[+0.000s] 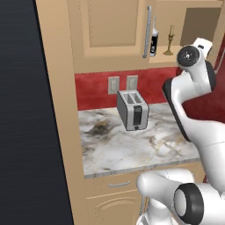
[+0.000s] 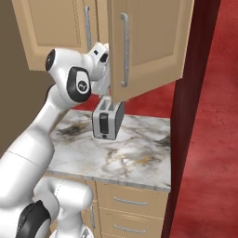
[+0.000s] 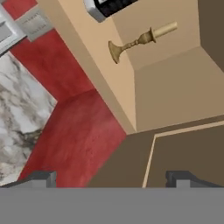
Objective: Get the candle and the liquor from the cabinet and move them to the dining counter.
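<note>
The claw (image 3: 111,177) stands spread wide and empty, its two dark tips rising apart at the bottom of the hand view, aimed into the open cabinet (image 1: 110,26) from above its shelf edge. Ahead of it on the shelf stands the candle (image 3: 141,40), slim and tan on its brass holder, with bare shelf around it. Just beside it is the bottle of liquor (image 3: 107,6), dark with a pale neck, nearer the closed left door's silver handle (image 1: 146,33).

The step in hand looks like pushing the right cabinet door further open. To take the candle afterwards, the claw should rise to the level of the stem, line up so the stem sits between the tips, then pinch low, near the flared foot, since the thin candle may tip. Keep away from the bottle and door edge. Below, the toaster (image 1: 132,110) stands on the marble table (image 1: 132,149).
</note>
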Controlling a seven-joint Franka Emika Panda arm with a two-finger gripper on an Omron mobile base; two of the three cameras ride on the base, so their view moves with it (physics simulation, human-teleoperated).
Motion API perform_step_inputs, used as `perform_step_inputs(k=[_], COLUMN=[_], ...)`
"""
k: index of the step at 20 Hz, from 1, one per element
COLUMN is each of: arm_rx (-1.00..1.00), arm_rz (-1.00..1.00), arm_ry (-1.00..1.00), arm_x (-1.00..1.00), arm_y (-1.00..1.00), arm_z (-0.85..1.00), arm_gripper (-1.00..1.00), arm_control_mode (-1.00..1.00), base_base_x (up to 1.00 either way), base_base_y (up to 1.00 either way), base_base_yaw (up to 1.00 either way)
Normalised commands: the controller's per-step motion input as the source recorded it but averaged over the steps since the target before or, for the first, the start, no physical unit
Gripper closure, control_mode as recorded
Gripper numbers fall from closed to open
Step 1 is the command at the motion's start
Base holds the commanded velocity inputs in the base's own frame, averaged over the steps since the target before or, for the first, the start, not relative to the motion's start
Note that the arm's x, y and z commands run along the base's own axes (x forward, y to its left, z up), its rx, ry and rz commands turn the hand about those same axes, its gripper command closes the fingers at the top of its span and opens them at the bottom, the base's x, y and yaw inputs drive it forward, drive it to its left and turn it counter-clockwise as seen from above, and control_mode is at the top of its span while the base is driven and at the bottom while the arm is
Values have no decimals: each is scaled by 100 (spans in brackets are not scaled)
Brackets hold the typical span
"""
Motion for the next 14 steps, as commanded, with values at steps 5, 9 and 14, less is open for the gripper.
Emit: perform_step_inputs(k=[5,9,14], arm_rx=[0,0,0], arm_rz=[-13,-13,-14], arm_ry=[0,0,4], arm_x=[-25,-12,-1], arm_y=[-52,-58,-64], arm_z=[0,0,-4], arm_gripper=[-100,-100,-100], arm_control_mode=[-100,-100,-100], base_base_x=[0,0,0], base_base_y=[0,0,0], base_base_yaw=[0,0,0])
